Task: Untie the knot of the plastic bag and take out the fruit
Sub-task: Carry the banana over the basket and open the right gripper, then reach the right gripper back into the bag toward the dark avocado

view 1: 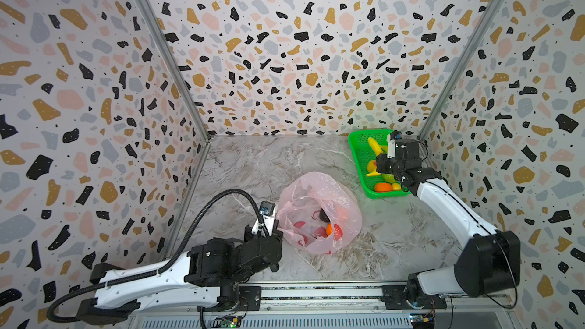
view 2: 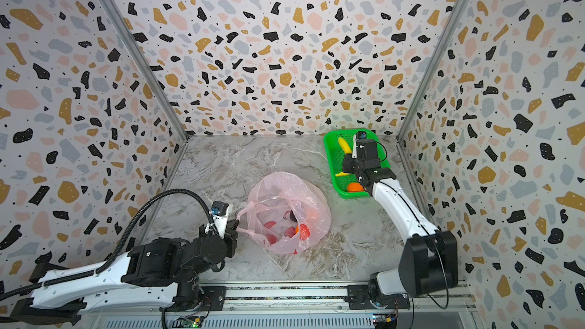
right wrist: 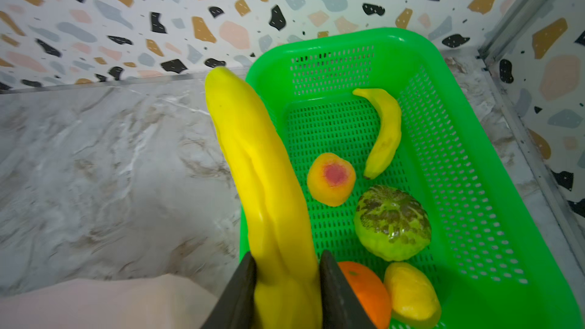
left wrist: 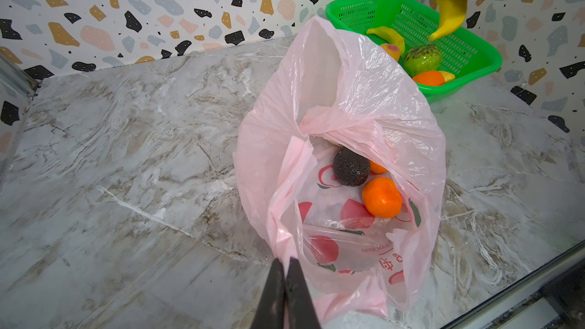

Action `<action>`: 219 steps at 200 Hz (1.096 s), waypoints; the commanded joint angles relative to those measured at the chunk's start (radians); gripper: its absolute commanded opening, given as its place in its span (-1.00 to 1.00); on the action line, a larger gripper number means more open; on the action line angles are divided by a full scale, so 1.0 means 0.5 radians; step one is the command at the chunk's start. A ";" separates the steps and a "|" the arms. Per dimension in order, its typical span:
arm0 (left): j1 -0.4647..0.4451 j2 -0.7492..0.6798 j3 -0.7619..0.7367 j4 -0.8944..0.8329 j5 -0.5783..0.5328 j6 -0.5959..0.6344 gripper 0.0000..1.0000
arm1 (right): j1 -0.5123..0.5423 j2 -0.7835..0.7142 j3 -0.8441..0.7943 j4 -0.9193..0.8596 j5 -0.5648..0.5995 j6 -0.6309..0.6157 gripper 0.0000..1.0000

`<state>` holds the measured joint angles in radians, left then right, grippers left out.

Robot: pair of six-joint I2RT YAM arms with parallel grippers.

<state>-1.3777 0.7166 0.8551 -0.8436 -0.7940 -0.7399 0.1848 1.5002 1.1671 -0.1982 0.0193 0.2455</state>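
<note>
The pink plastic bag [view 1: 319,197] [view 2: 285,191] lies mid-table with its mouth gaping open. The knot is out of view. Inside the bag sit a dark avocado [left wrist: 351,167] and two orange tangerines [left wrist: 381,197]. My left gripper [left wrist: 286,259] [view 1: 278,226] is shut on a pink strip of the bag's near-left edge. My right gripper [right wrist: 286,256] [view 1: 381,161] hangs over the green basket [right wrist: 459,159], shut on a long yellow banana [right wrist: 259,169] that points away from it.
The basket [view 1: 357,153] stands at the back right corner. It holds a small banana [right wrist: 384,131], a peach [right wrist: 330,178], a bumpy green fruit [right wrist: 392,221], a tangerine [right wrist: 368,289] and a yellow fruit [right wrist: 411,292]. Patterned walls close three sides.
</note>
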 commanded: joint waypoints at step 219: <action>-0.012 -0.059 -0.020 0.089 -0.006 0.063 -1.00 | 0.139 0.134 0.436 -0.585 -0.605 -0.203 0.43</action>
<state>-1.3777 0.6910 0.8551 -0.8268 -0.7937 -0.7246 0.1440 1.7317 1.4384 -0.3588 -0.1429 0.1551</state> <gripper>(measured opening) 0.047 0.706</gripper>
